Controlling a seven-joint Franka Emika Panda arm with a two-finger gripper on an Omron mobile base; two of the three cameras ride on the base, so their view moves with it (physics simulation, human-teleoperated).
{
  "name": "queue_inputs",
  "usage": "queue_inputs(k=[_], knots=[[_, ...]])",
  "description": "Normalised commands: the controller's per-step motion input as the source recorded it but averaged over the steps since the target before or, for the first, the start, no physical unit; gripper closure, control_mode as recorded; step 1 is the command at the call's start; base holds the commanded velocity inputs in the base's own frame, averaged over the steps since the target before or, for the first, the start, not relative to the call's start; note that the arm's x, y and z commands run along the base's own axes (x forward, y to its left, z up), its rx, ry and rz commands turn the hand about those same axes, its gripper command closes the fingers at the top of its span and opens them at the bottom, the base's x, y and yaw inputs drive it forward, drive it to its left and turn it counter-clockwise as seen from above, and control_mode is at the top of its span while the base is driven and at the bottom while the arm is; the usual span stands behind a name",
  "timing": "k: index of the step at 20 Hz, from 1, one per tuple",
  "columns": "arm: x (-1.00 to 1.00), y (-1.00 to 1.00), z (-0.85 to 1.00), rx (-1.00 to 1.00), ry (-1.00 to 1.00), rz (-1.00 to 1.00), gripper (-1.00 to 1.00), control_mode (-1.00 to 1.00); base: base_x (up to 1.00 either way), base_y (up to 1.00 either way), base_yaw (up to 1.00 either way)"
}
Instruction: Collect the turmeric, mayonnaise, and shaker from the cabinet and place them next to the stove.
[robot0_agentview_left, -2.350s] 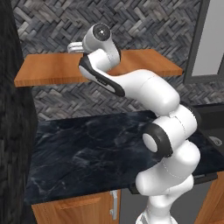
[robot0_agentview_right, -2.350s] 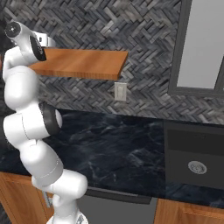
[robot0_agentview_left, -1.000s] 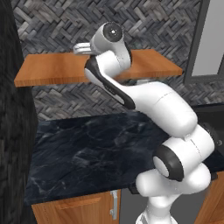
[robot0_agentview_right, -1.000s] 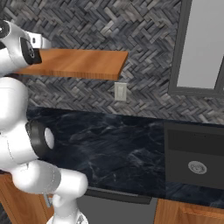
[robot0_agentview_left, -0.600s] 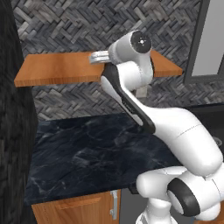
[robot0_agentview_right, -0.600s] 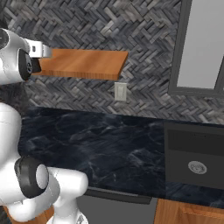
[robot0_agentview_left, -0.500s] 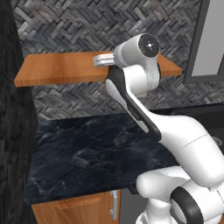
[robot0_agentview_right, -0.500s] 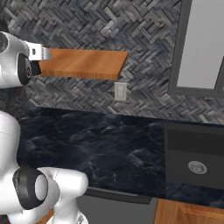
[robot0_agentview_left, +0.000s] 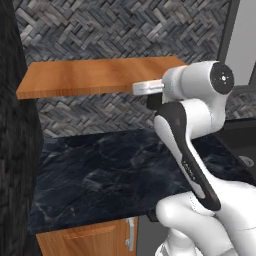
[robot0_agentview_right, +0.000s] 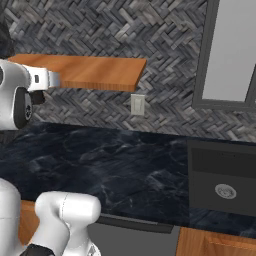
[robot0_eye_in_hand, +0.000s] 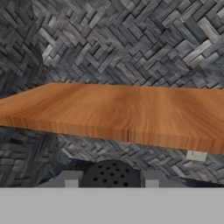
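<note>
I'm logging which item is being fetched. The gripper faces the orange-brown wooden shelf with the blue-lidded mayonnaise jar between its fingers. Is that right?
Not quite. Between the fingers of the gripper is the shaker, whose dark round top has small holes. It is not the blue-lidded mayonnaise jar. The hand view shows this. The rest holds: the gripper faces the wooden shelf.

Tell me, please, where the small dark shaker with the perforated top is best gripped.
Probably on opposite sides of the small dark perforated-top shaker, just under its top, approaching level from the side: it is round, and it sits that way in the gripper now.
</note>
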Motion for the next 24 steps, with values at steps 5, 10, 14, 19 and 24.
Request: queue_inputs(k=[5,10,14,19,24], knots=[[-1.00,-0.25,-0.35,-0.05,0.01,0.06,1.00,-1.00,0.00,0.00,0.00],[-1.00,-0.24,-0.71,-0.02,0.00,0.06,1.00,-1.00,0.00,0.00,0.00],[-0.97,-0.01,-0.98,-0.06,0.00,0.03,1.00,-1.00,0.00,0.00,0.00],[0.00,0.00,0.00,0.00,0.00,0.00,1.00,1.00,-0.78,0.00,-0.05],[0.00,0.00,0.00,0.00,0.00,0.00,1.00,1.00,-0.44,0.00,-0.61]])
